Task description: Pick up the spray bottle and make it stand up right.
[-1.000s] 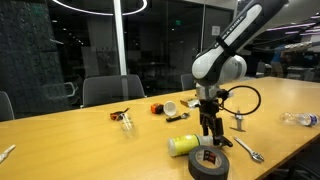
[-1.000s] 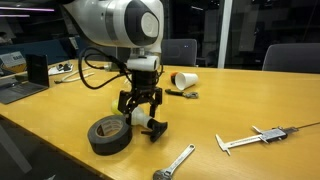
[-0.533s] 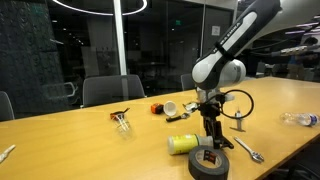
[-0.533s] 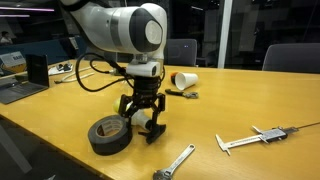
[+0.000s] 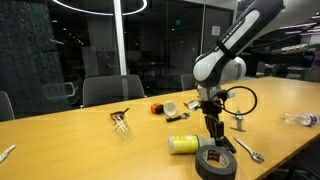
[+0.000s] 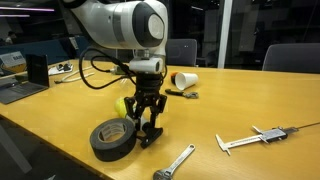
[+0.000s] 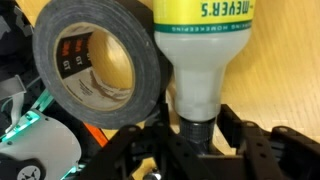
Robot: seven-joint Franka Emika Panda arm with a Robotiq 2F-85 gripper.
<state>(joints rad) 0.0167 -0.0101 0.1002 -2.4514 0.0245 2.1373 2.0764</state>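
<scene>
Lying on its side on the bench (image 5: 70,130), the spray bottle (image 5: 182,144) is not yet lifted, and it rests just beside the black tape roll (image 5: 217,163). The hand (image 5: 213,142) is low at the bottle's head end. In the wrist view the narrow neck sits between the two fingers (image 7: 255,145) (the black head itself is mostly hidden there). Whether they already press on the neck, I cannot tell. In my judgement only the approach is done; gripping firmly, lifting, turning the bottle upright and setting it down all remain.
</scene>
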